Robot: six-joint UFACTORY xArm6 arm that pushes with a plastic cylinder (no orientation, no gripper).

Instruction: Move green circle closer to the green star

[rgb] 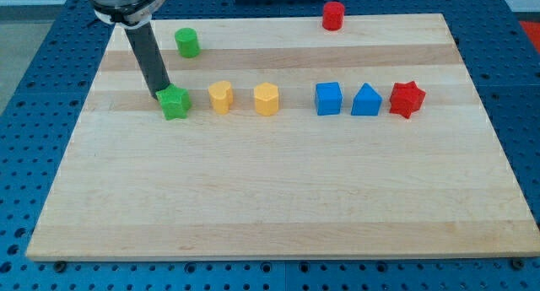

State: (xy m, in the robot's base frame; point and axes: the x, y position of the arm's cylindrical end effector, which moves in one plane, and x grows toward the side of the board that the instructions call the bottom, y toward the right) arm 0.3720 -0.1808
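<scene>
The green circle [186,42] stands near the board's top left. The green star [175,102] lies below it, at the left end of a row of blocks. My tip [161,95] is at the star's upper left edge, touching or almost touching it. The rod slants up to the view's top left. The circle is about a block's height above and slightly right of my tip.
Right of the star in the same row are a yellow block [220,97], a yellow hexagon [266,99], a blue cube [328,98], a blue triangular block [366,100] and a red star [406,99]. A red cylinder [333,15] stands at the wooden board's [270,207] top edge.
</scene>
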